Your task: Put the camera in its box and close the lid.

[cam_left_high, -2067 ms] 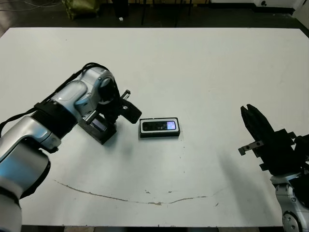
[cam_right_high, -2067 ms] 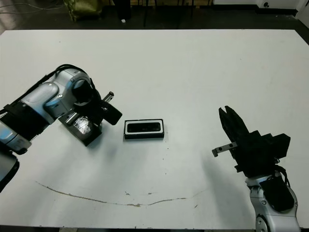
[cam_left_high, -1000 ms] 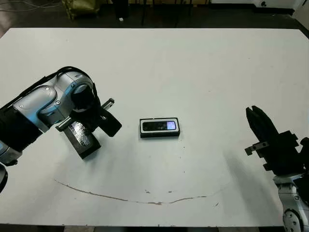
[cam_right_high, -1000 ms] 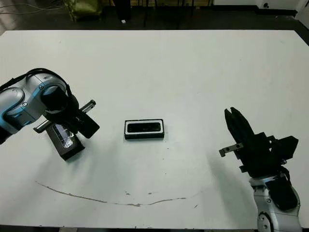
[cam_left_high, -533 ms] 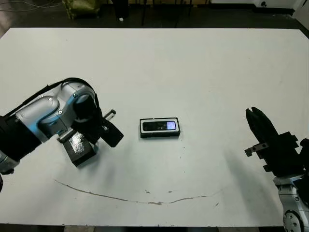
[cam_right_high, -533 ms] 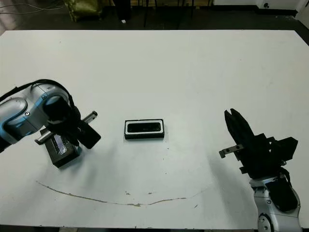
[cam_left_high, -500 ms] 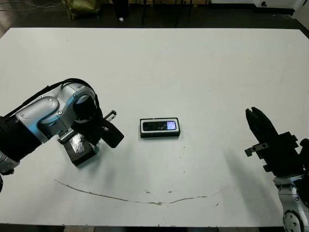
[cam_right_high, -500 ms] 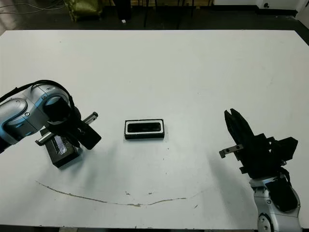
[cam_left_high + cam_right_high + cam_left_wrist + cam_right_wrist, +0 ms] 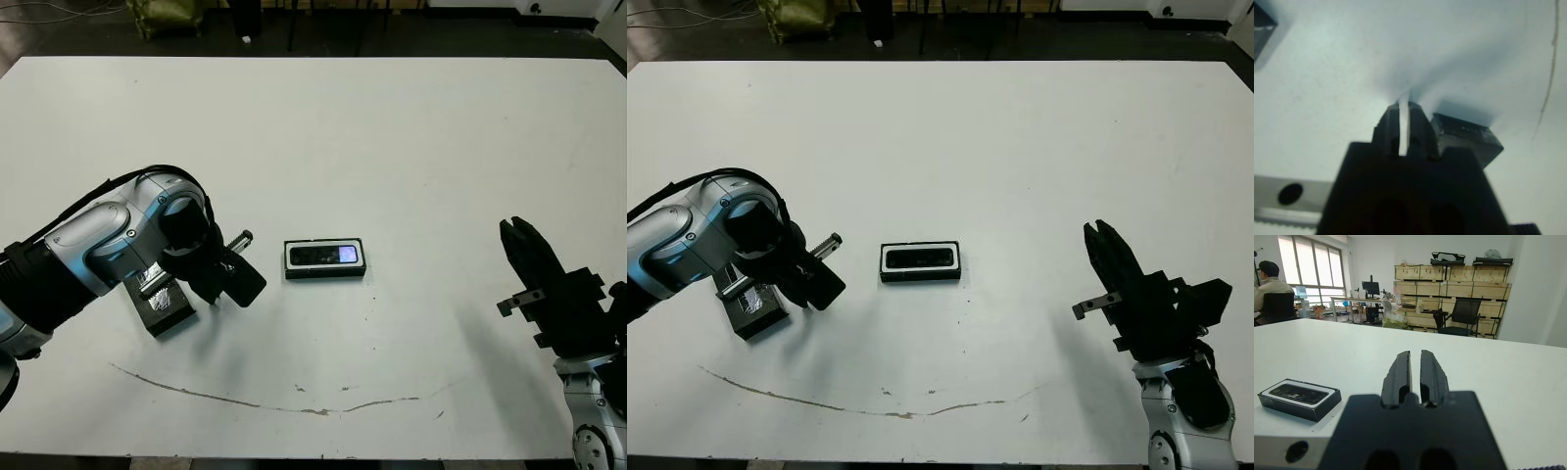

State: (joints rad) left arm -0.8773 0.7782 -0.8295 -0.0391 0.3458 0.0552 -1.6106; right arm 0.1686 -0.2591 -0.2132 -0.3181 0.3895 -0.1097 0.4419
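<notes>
Looking down from the head, the view shows a white table. Near its middle sits the box, open, with the camera already lying inside, its pale blue patch facing up. The lid lies flat on the table well to the left of the box, silvery strip up. The left gripper hangs low between lid and box, just beside the lid. The right gripper is raised far off to the right.

In the left wrist view, the left gripper's fingers stand almost together with only a thin slit of table between them, clasping nothing. The lid sits just beside them, not gripped.

In the right wrist view, the right gripper's fingers are likewise nearly closed and empty. The box with the camera lies apart on the table, and a seated person is in the background.

The step in hand seems to be fetching the lid. Next, the left fingers would need to part, take the lid and carry it squarely over the box.

Compared with two seconds ago, the lid lies farther from the box. The left gripper has shifted to the lid's box side, and the box is unmoved.
</notes>
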